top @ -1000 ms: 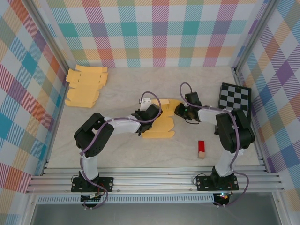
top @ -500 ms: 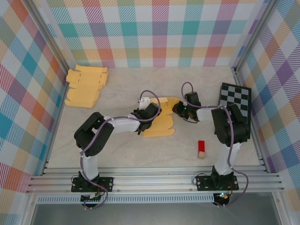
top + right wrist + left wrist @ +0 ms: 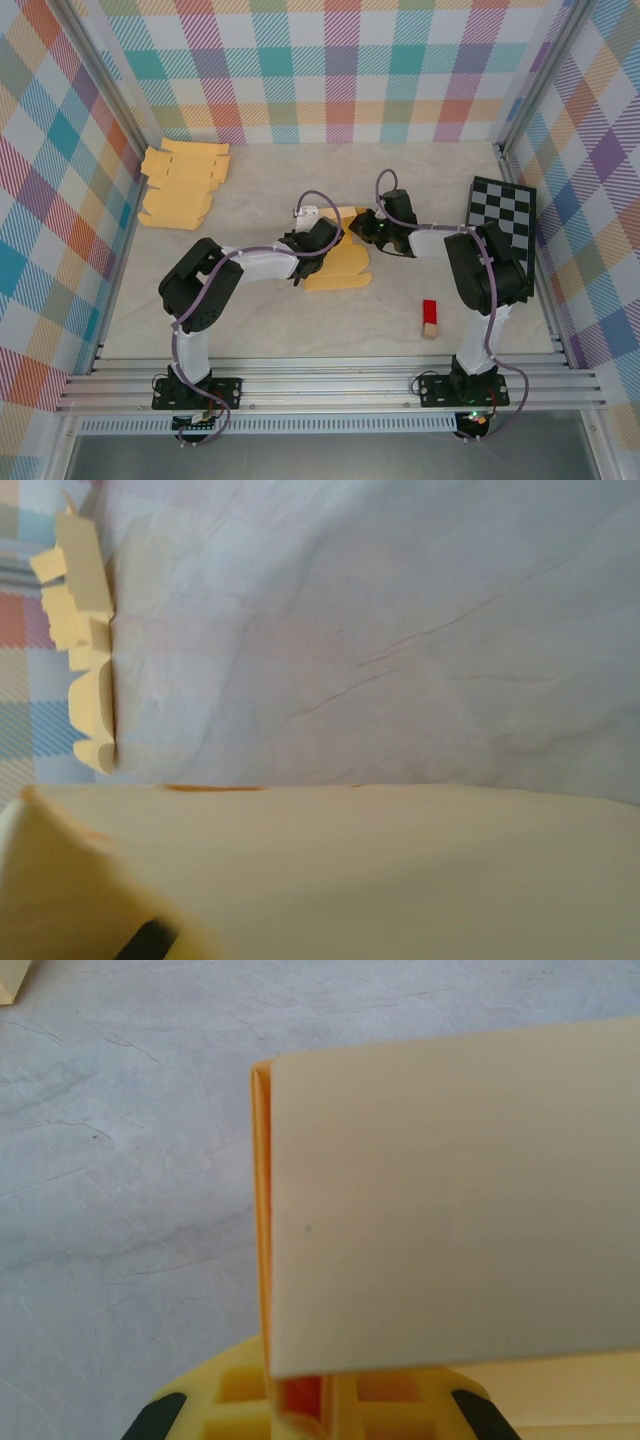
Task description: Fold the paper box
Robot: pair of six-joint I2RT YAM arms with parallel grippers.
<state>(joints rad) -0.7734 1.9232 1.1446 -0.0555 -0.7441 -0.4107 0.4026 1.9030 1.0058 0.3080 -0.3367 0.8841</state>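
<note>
Where the left jaws meet, we see them clamped on the paper box [image 3: 450, 1200]. In the left wrist view a pale panel of it rises upright from between them, with an orange edge at its 9 o'clock side. From the top view these jaws grip the box at its 10 o'clock edge, and the right jaws sit at its 1 o'clock corner, against the raised flap. We cannot tell whether the right jaws are apart or together, because in the right wrist view a cream panel of the box lies across the lower half and hides them. The box itself is near the middle of the table [image 3: 270, 320], partly folded, with its lower flaps flat on the surface. Further out, a red block [image 3: 430, 312] lies at 4 o'clock from the box. A checkerboard [image 3: 503, 207] lies at 2 o'clock by the wall, and a stack of flat box blanks [image 3: 185, 185] rests at 10 o'clock in the far corner.
</note>
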